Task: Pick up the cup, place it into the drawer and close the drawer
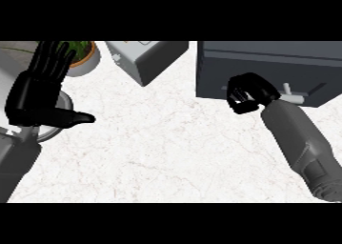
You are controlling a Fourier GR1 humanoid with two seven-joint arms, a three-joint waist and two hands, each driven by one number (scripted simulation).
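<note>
The white marbled desk (166, 147) fills the view. At its far right edge stands the dark grey drawer unit (272, 59), front face toward the robot, with a pale handle (291, 95) on that face. A light grey box (146, 58) sits at the far edge near the middle, and a potted plant (85, 53) stands toward the far left corner. The left hand (36, 93) is at the left edge, fingers straight and upward, thumb out, holding nothing. The right hand (249, 93) is at the drawer front, fingers curled beside the handle; whether it grips it cannot be determined. The cup is not identifiable.
</note>
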